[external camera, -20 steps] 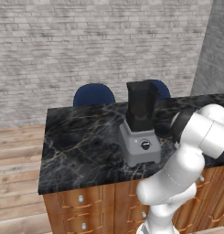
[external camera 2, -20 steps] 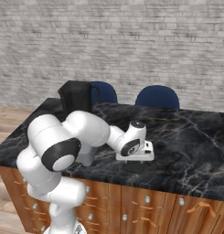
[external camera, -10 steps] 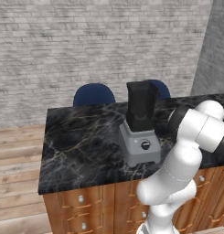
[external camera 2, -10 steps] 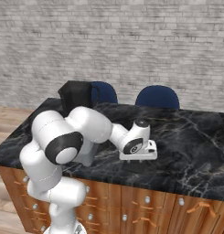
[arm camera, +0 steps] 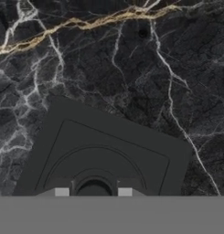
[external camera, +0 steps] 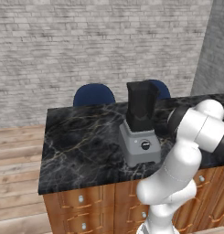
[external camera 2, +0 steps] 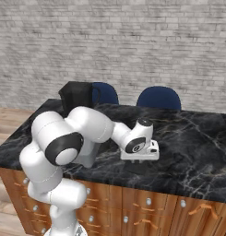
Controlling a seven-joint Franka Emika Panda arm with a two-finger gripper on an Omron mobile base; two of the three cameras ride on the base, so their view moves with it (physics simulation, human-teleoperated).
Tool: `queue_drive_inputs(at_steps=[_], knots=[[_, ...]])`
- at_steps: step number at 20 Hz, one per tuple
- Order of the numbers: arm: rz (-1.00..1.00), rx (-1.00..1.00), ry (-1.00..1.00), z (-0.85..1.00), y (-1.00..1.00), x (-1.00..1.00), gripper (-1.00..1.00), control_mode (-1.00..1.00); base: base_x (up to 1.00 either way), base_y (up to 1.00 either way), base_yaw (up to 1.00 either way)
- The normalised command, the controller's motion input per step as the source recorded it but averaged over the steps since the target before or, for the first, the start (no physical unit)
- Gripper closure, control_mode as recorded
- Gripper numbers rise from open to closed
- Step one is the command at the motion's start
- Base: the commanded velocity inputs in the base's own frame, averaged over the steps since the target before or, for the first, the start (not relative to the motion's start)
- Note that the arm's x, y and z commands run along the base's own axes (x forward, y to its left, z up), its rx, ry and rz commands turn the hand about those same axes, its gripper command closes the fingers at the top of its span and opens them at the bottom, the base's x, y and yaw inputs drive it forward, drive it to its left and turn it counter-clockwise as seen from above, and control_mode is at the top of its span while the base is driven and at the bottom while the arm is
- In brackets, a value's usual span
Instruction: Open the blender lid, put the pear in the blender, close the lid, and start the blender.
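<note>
counter (external camera: pixel 81 141): black marble w/ gold veins, wood drawer fronts below, brick wall behind
chairs (external camera 2: pixel 159 97): two blue backs behind counter's far edge
arm: white, rises lower right in left base view, lower left in right base view; reaches low over counter, to the right of blender
blender (external camera: pixel 140 129): on counter, light-grey base w/ round black knob facing front, tall dark jar on top, upright; also seen behind arm in right base view (external camera 2: pixel 76 97)
blender lid (arm camera: pixel 102 157): flat black squarish cap, lying flat on the marble directly under the hand, off the jar, well apart from blender
gripper (external camera 2: pixel 141 156): pointing down, just above the lid; two light tips at bottom of hand view, jaws apart w/ lid's round centre knob between them, contact w/ it can't tell
pear: can't locate
</note>
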Motion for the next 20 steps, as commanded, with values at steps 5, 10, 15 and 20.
queue_drive_inputs(at_steps=[5, 10, 15, 20], knots=[[0.00, 0.00, 0.00, -0.10, 0.07, -0.24, 1.00, -1.00, 0.00, 0.00, 0.00], [0.00, 0.00, 0.00, -0.15, 0.07, -0.30, 1.00, -1.00, 0.00, 0.00, 0.00], [0.00, 0.00, -0.03, 0.33, 0.00, -0.35, 1.00, -1.00, 0.00, 0.00, 0.00], [-0.01, 0.00, -0.12, 0.93, 0.01, -0.44, 1.00, -1.00, 0.00, 0.00, 0.00]])
